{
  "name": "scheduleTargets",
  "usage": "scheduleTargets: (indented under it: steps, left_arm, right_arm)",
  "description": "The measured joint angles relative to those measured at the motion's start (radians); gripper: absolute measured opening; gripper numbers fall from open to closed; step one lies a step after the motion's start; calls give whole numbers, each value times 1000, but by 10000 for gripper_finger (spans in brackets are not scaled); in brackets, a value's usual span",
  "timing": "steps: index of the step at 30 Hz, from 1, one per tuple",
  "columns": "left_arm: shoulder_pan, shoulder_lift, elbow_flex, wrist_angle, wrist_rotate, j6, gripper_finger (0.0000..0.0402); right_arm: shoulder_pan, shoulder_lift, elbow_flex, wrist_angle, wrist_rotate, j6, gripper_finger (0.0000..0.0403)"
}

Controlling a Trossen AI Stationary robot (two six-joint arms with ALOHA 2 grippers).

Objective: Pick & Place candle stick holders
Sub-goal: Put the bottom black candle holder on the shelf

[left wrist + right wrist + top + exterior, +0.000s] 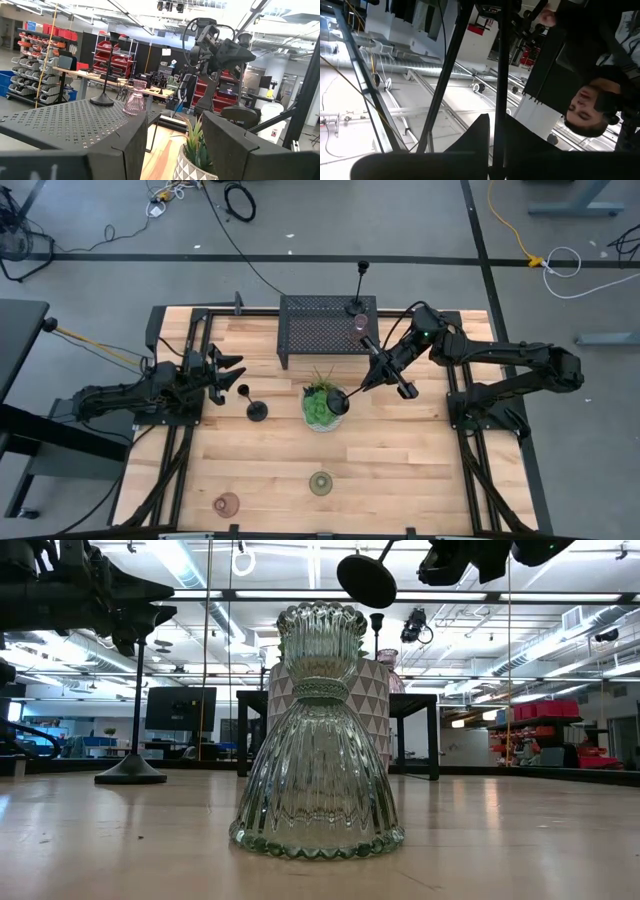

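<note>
One slim black metal candle stick holder (362, 372) hangs tilted over the potted green plant (322, 404), clamped in the right gripper (383, 360), awaiting placement on the black mesh rack (325, 323); the left gripper (228, 370) waits open.

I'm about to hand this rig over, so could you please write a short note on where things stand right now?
Right end effector: shut on a black holder, carried tilted in the air above the plant.
Left end effector: open, empty, at the table's left, beside a second black holder standing on the table.
Done: third black holder and a pink glass cup stand on the mesh rack.
Left: the carried holder, the standing one, plus the greenish glass cup and another pink cup near the table's front edge.
</note>
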Motion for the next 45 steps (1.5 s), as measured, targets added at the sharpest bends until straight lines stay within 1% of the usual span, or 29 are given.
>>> scheduleTargets:
  steps: [13, 15, 18, 20, 22, 24, 27, 30, 34, 38, 40, 45]
  left_arm:
    - [0, 0, 0, 6, 0, 0, 190]
    - [0, 0, 0, 6, -12, -1, 190]
    - [0, 1, 0, 63, -17, -22, 190]
    - [0, 0, 0, 136, 8, -59, 190]
    - [0, 0, 2, 179, 57, -78, 190]
    - [0, 13, 19, 162, 82, -81, 190]
    - [0, 58, 61, 154, 80, -83, 190]
    - [0, 142, 101, 137, 81, -101, 190]
    - [0, 304, 178, 147, 117, -134, 190]
    - [-1, 524, 276, 200, 196, -140, 190]
    - [-1, 641, 333, 221, 228, -110, 190]
    - [-1, 903, 463, 232, 255, -15, 190]
  right_arm:
    - [0, 0, 0, 0, 0, 0, 37]
    - [0, 0, 0, 0, 0, 0, 39]
    - [0, 0, 0, 0, 0, 0, 41]
    - [0, 0, 0, 0, 0, 0, 40]
    - [0, 0, 0, 0, 0, 0, 41]
    - [0, 0, 0, 0, 0, 0, 41]
    - [0, 0, 0, 0, 0, 0, 43]
    - [0, 0, 0, 0, 0, 0, 43]
    - [0, 0, 0, 0, 0, 0, 43]
    - [0, 0, 0, 0, 0, 0, 43]
    - [0, 0, 0, 0, 0, 0, 43]
    - [0, 0, 0, 0, 0, 0, 43]
